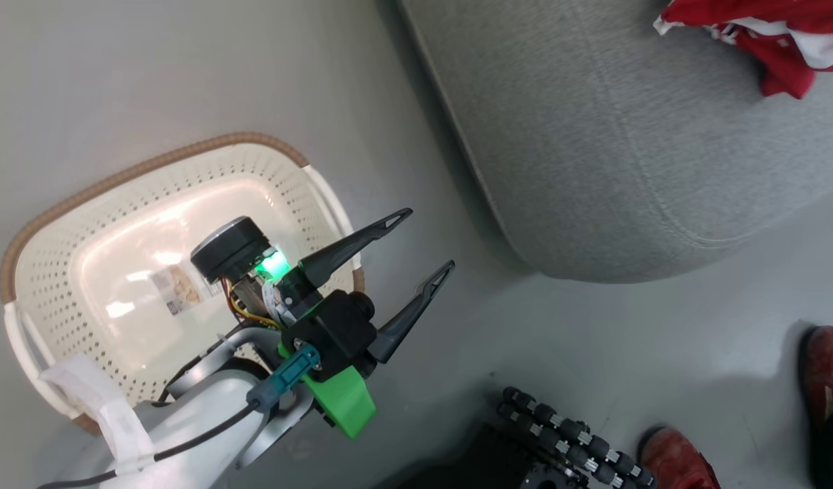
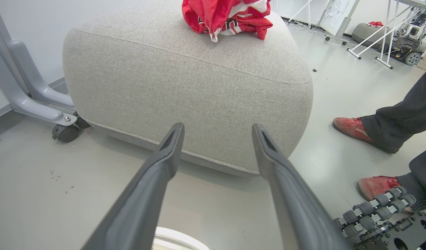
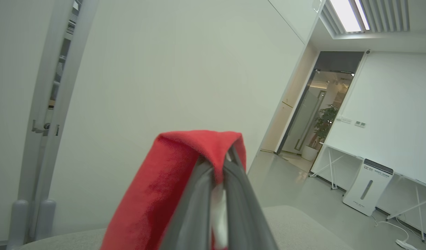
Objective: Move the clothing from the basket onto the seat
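Note:
The cream basket (image 1: 49,285) with its brown rim stands on the floor at the left, holding nothing but the paper label (image 1: 178,288) on its bottom. My left gripper (image 1: 430,238) hangs open and empty beside the basket's right end, pointing toward the grey seat (image 1: 626,149). In the left wrist view the open left gripper (image 2: 218,126) faces the seat (image 2: 185,76), where the red jersey with white trim (image 2: 230,15) lies bunched on top. My right gripper (image 3: 219,163) is shut on red fabric (image 3: 171,173) draped over its fingers, above the seat (image 3: 296,222).
A person stands close at the right: red shoes (image 1: 674,462) and dark trouser legs (image 2: 400,121). My base's roller wheels (image 1: 572,435) show at the bottom. A grey frame on a caster (image 2: 65,130) stands left of the seat. White table legs (image 2: 372,38) stand farther back.

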Tool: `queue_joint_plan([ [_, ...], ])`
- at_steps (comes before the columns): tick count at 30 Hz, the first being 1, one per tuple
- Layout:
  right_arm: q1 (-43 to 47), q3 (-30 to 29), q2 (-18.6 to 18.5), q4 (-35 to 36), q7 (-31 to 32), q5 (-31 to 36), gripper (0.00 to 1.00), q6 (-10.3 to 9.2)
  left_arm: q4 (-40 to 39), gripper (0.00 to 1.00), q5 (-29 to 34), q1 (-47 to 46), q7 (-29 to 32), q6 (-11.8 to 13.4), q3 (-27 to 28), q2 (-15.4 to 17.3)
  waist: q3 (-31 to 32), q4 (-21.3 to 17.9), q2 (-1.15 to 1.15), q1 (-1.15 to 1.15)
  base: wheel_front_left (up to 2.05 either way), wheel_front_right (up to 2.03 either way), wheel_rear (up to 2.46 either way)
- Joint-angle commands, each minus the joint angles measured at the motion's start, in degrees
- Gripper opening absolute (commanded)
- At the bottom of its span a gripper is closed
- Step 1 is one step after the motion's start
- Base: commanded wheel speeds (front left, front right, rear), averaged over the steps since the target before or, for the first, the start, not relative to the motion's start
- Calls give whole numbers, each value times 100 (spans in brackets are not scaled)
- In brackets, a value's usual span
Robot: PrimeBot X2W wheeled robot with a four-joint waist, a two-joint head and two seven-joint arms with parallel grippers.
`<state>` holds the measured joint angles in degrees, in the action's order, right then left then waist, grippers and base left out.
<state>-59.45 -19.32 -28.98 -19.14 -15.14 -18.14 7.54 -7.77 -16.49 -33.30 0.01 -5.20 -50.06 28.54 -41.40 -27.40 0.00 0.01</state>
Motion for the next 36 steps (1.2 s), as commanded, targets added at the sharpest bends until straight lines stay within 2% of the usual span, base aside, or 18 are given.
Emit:
queue_joint_plan([
  [1, -141, 58, 13, -315, 1, 93, 0, -11, -41, 100, 64, -126, 16, -3, 23, 57, -533, 473, 0, -1, 0, 0, 0],
  [4, -350, 164, 94, -1076, -1, 227, 0, -11, -52, 100, 78, -182, -7, 5, 17, 36, -645, 597, 0, -1, 0, 0, 0],
  [8, -523, 96, 260, -1666, -1, 252, 0, -11, -18, 100, 25, -208, -57, 20, -9, -55, -697, 715, 0, -1, 0, 0, 0],
  [9, -502, 73, 310, -1737, -1, 250, 31, -11, -11, 100, 8, -214, -77, 28, -7, -84, -695, 738, 0, -1, 0, 0, 0],
  [10, -481, 12, 355, -1766, 0, 263, 84, -11, 3, 100, -27, -214, -92, 47, 1, -123, -688, 758, 0, -1, 0, 0, 0],
  [11, -445, -43, 376, -1730, 0, 297, 100, -11, 20, 100, -54, -208, -123, 53, 0, -151, -669, 772, 0, -1, 0, 0, 0],
  [19, 429, -514, 867, -650, 0, 923, 100, -12, 317, 100, -356, 32, -618, 142, 100, -393, -50, 819, 0, -1, 0, 0, 0],
  [21, 748, -512, 985, -326, 0, 1118, 100, -12, 461, 100, -370, 92, -745, 191, 107, -478, 214, 853, 0, -1, 0, 0, 0],
  [22, 919, -507, 1057, -129, 0, 1204, 100, -12, 536, 100, -391, 110, -832, 293, 157, -566, 356, 880, 0, -1, 0, 0, 0],
  [24, 1259, -420, 1208, 185, 0, 1324, 100, -12, 714, 100, -429, 196, -988, 520, 267, -720, 634, 941, 0, -1, 0, 0, 0],
  [29, 2134, 25, 1511, 734, 0, 1432, 100, -11, 1099, 100, -603, 437, -1273, 611, 244, -1027, 1400, 1155, 0, -1, 0, 0, 0],
  [36, 3159, 799, 1700, 1043, 0, 1515, 100, -12, 1383, 100, -733, 935, -1519, 853, 620, -1385, 2303, 1594, 0, -1, 0, 0, 0],
])
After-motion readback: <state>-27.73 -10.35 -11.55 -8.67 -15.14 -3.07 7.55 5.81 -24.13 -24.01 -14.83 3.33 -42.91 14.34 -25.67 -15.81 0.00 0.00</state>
